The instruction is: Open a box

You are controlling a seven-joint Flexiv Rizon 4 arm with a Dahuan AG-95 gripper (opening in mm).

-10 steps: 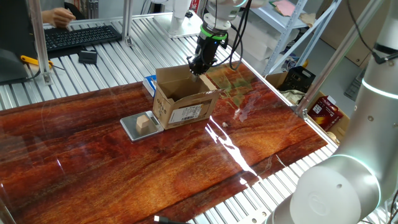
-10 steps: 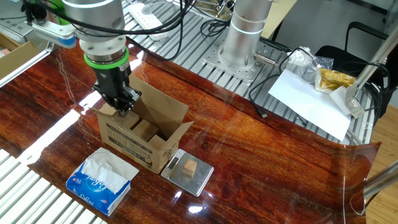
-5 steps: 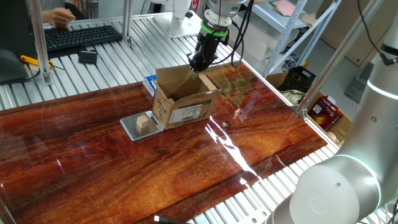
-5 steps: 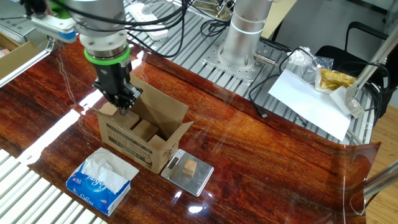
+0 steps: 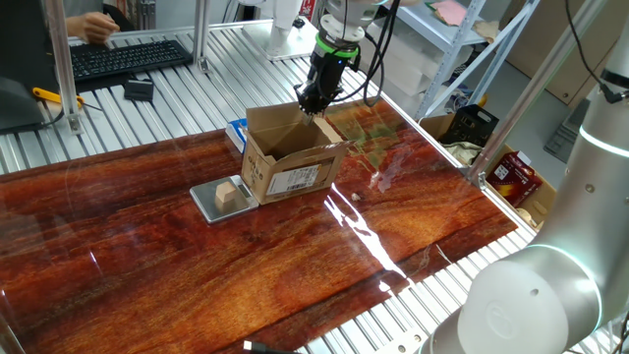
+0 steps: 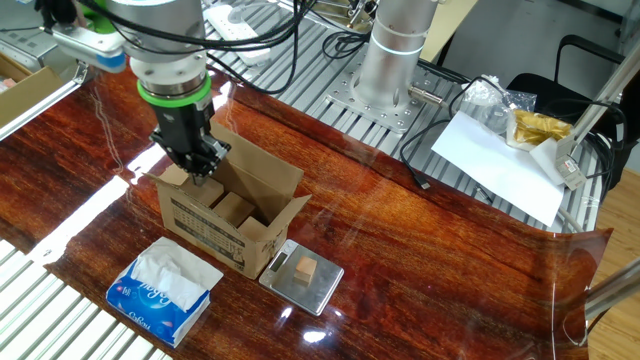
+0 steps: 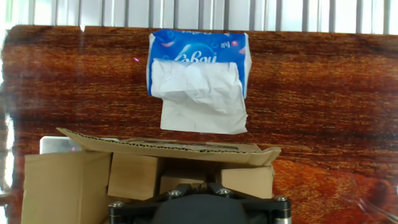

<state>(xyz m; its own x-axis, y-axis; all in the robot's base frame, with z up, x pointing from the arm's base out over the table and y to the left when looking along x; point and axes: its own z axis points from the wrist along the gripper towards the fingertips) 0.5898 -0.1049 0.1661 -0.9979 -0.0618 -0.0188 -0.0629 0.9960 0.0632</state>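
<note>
Cardboard box (image 6: 228, 213) unmoved since before; closed, empty jaws remain at its flap.

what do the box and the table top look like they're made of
The box: brown corrugated cardboard, matte; the hand view shows the fluted edge of a flap. The table top: reddish-brown wood grain under a glossy finish, since it throws bright reflections; real wood or veneer, I can't tell.
</note>
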